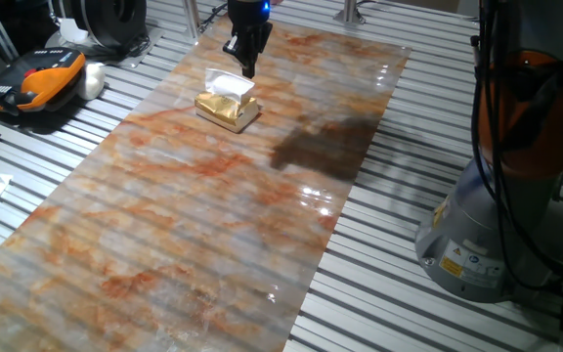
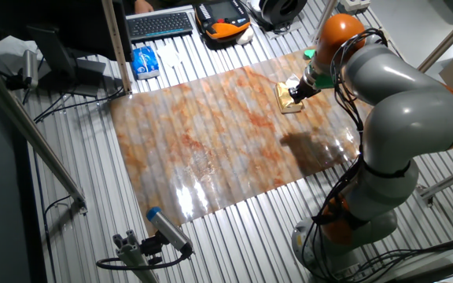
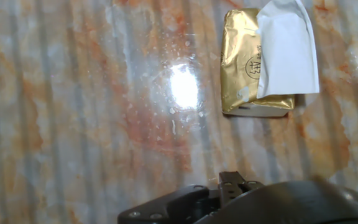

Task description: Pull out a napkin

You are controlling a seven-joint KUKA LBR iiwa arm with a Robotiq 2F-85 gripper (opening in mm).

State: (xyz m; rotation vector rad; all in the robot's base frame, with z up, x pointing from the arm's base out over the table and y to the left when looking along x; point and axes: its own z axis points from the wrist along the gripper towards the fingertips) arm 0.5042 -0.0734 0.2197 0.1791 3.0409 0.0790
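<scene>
hand view: napkin (image 3: 288, 53) lies lengthwise along the gold box (image 3: 241, 62).

Cut off by the hand view's top edge: the napkin's (image 3: 288, 53) upper corner. Hidden under that napkin: the right half of the gold box (image 3: 244, 62). Out of focus at the bottom: the end effector (image 3: 241, 202), fingertips unseen, jaw state unclear.
</scene>
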